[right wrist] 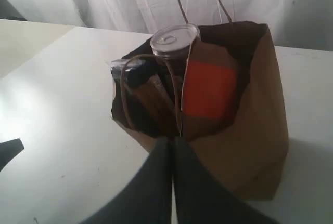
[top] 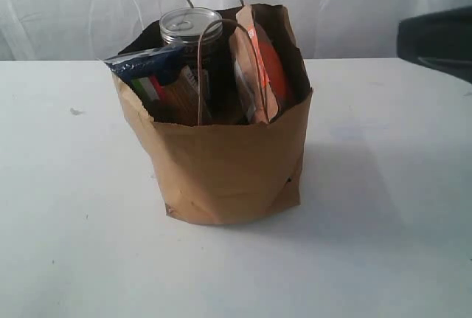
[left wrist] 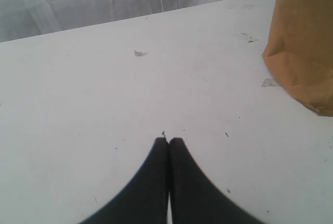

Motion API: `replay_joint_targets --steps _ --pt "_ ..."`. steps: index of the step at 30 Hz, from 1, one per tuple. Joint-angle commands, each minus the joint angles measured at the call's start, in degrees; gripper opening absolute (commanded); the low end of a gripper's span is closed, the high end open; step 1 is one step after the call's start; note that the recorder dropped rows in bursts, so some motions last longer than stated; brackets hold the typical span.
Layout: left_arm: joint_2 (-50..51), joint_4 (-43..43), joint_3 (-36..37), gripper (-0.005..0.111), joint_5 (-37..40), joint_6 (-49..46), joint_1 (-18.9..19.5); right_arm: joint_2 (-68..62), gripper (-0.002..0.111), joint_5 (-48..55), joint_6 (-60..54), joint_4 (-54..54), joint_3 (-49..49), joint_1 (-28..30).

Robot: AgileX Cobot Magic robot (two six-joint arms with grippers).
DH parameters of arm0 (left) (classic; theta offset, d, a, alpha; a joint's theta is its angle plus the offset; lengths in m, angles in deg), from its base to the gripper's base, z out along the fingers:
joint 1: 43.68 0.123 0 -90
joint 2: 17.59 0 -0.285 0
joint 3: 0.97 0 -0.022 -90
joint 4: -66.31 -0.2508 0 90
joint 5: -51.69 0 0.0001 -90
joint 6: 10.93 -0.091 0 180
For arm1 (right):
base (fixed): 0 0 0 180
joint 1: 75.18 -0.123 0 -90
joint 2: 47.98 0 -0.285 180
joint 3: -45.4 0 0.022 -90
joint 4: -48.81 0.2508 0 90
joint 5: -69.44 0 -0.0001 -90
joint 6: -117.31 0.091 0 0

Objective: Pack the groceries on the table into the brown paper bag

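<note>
Looks like packing's finished: can (top: 190, 24), pouch (top: 262, 74) and spaghetti pack (top: 151, 76) stand in the bag (top: 228, 167) on the table (top: 66, 222), left gripper (left wrist: 168, 141) and right gripper (right wrist: 173, 142) both pressed together, empty, so next I'd just back off.

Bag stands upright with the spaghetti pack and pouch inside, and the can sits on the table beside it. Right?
No. The can is inside the bag too, its lid showing above the front rim, as the exterior view shows. The rest holds.
</note>
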Motion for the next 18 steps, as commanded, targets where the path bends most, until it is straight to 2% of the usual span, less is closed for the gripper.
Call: replay_joint_targets --steps 1,18 --pt "-0.29 0.03 0.24 0.000 -0.17 0.07 0.18 4.22 0.000 6.18 0.28 0.25 0.90 0.08" --pt "-0.29 0.03 0.24 0.000 -0.17 0.07 0.18 8.98 0.000 7.23 0.28 -0.11 0.90 0.08"
